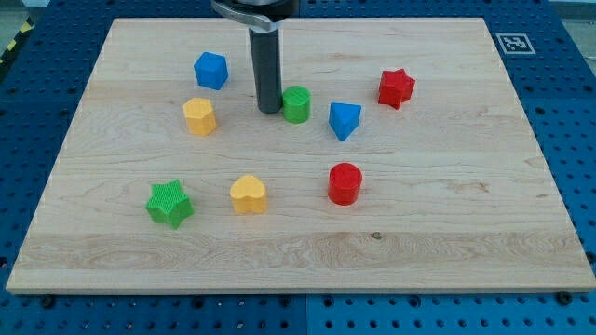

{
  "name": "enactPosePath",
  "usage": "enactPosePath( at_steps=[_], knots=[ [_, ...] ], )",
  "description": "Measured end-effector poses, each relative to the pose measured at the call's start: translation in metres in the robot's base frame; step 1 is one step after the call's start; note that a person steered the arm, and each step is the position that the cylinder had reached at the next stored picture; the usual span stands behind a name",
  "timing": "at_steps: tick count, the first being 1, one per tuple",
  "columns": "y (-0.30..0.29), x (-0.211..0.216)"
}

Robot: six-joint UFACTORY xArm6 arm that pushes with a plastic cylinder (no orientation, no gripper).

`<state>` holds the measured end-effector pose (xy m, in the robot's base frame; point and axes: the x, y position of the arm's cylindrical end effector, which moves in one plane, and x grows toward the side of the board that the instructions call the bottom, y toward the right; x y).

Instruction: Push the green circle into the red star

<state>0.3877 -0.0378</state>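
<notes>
The green circle (297, 103) stands on the wooden board (447, 223) a little above the middle. The red star (396, 88) lies to its right and slightly higher, well apart from it. My tip (269, 110) is at the end of the dark rod, right against the green circle's left side, touching or nearly touching it. A blue triangular block (344, 120) lies between the green circle and the red star, slightly lower than both.
A blue cube is at the upper left, a yellow hexagon-like block (199, 115) left of my tip. A green star (169, 203), a yellow heart (249, 194) and a red circle (345, 182) lie in the lower half.
</notes>
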Motion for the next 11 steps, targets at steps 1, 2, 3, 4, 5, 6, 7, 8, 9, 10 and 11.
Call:
enactPosePath(
  at_steps=[1,2,3,4,5,6,7,8,9,10,11],
  knots=[
    [0.0,0.023],
    [0.0,0.024],
    [0.0,0.014],
    [0.011,0.0],
    [0.044,0.012],
    [0.065,0.012],
    [0.07,0.012],
    [0.07,0.009],
    [0.071,-0.004],
    [0.084,-0.008],
    [0.115,-0.008]
  ],
)
